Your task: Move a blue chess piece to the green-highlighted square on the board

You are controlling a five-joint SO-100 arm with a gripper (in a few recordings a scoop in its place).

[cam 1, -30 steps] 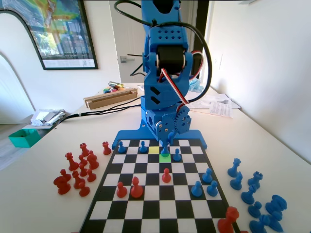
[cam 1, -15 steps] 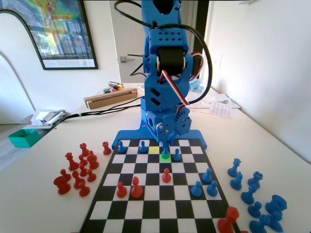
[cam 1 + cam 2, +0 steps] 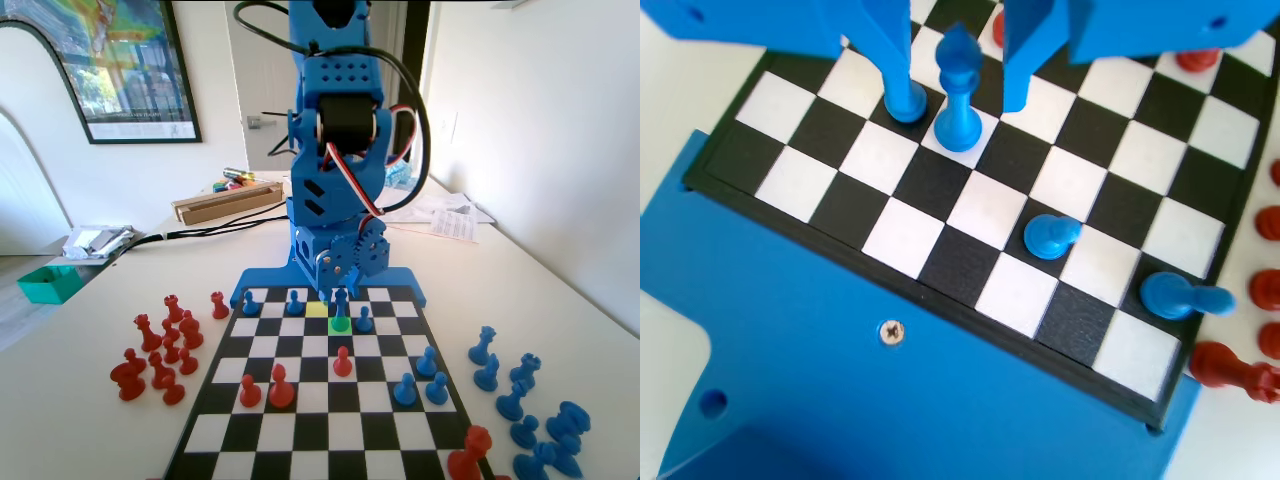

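**A:** How was the light in the fixed view? Looked super bright to me.

**B:** Yeah, daylight everywhere. The bench (image 3: 80, 420) was nearly washed out white, and shadows under the pieces were soft and faint. The framed poster (image 3: 110, 60) had some glare on the glass. Focus was decent, edges bent a little from the wide lens.

**A:** And the wrist view?

**B:** Bright too, white squares on the board (image 3: 1060, 180) were blown out. The hand (image 3: 958, 60) up top was soft and blurry, colours very saturated.

blue chess piece (image 3: 958, 90) upright between jaws
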